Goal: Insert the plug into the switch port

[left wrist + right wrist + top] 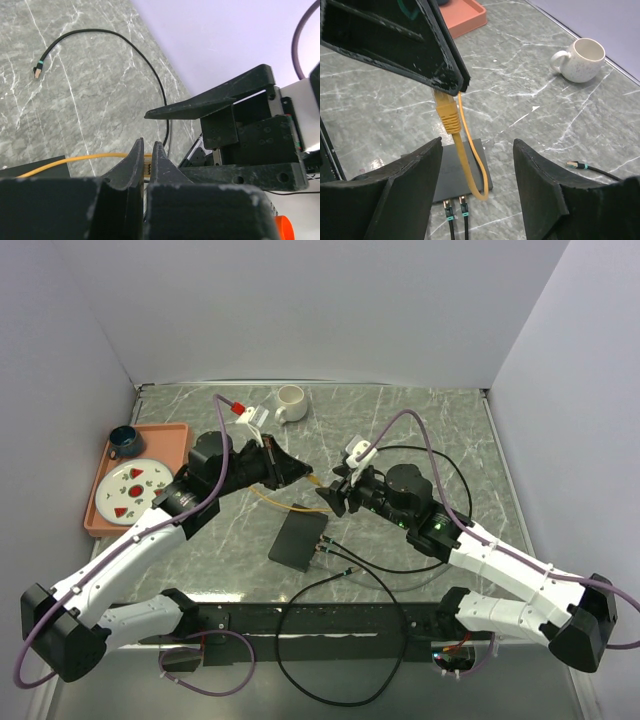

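Observation:
The flat black switch box (298,540) lies on the table; it also shows in the right wrist view (455,172). Two black cables (455,212) are plugged into its right edge; I cannot make out a free port. My left gripper (303,476) is shut on the yellow plug (445,112) and holds it above the box, with its yellow cable (470,170) looping down. In the left wrist view the fingertips (135,152) pinch the plug (146,167). My right gripper (335,498) is open and empty, facing the plug, its fingers (405,185) either side of the cable.
A white mug (291,402) stands at the back. An orange tray (165,435) with a plate and a dark cup is at the left. A loose black cable plug (37,72) lies on the marble. Black cables trail off the front edge.

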Available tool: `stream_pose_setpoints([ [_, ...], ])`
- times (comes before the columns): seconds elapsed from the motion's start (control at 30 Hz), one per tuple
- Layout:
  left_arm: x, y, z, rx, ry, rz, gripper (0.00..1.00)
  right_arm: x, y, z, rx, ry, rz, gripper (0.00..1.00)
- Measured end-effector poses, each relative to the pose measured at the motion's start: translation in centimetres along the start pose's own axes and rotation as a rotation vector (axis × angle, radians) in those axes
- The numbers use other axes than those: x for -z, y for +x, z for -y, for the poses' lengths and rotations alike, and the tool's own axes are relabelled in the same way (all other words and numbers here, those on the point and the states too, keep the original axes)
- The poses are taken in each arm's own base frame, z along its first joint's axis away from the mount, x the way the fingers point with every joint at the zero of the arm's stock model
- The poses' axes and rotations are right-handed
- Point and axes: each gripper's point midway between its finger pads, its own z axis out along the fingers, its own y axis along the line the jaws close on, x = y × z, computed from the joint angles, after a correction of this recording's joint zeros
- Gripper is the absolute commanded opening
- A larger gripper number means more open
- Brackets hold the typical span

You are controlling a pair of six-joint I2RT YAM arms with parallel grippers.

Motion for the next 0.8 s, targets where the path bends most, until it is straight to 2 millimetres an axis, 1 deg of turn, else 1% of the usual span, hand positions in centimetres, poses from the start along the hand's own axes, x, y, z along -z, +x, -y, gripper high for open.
stream_pose_setpoints([
  [0.07, -0.2, 0.2, -0.2, 0.003, -0.004, -0.006, 0.01, -0.1, 0.0, 0.0, 0.002, 0.001, 0.002, 0.63],
  [0.13, -0.3, 0.2, -0.3, 0.005, -0.006, -0.009, 0.01, -0.2, -0.1, 0.0, 0.003, 0.001, 0.005, 0.58],
  [0.37, -0.3, 0.3, -0.3, 0.006, -0.007, -0.010, 0.01, -0.7, 0.0, -0.2, -0.002, -0.007, 0.008, 0.56],
  [0.4, -0.3, 0.3, -0.3, 0.006, -0.007, -0.010, 0.01, -0.8, 0.0, -0.2, -0.004, -0.008, 0.007, 0.53],
  [0.43, -0.3, 0.3, -0.3, 0.006, -0.007, -0.010, 0.01, -0.9, 0.0, -0.3, -0.005, -0.008, 0.005, 0.48],
  [0.47, -0.3, 0.3, -0.3, 0.006, -0.008, -0.011, 0.01, -1.0, 0.0, -0.3, -0.005, -0.010, 0.007, 0.34],
  [0.5, -0.3, 0.3, -0.3, 0.006, -0.009, -0.011, 0.01, -1.1, -0.1, -0.4, -0.008, -0.013, 0.007, 0.24],
  [0.53, -0.3, 0.2, -0.4, 0.005, -0.011, -0.008, 0.01, -1.2, 0.0, -0.6, -0.011, -0.020, 0.006, 0.18],
  [0.57, -0.3, 0.2, -0.4, 0.005, -0.012, -0.006, 0.01, -1.2, 0.0, -0.7, -0.013, -0.025, 0.007, 0.08],
  [0.63, -0.3, 0.1, -0.5, 0.005, -0.017, -0.001, 0.01, -1.4, 0.1, -1.2, -0.019, -0.040, 0.002, 0.01],
  [0.77, -0.3, 0.0, -0.8, 0.006, -0.032, 0.004, 0.01, -1.5, 0.2, -1.1, -0.025, -0.029, -0.005, 0.00],
  [0.8, -0.3, 0.0, -0.8, 0.006, -0.034, 0.006, 0.07, -1.5, 0.2, -1.1, -0.025, -0.027, -0.006, 0.00],
])
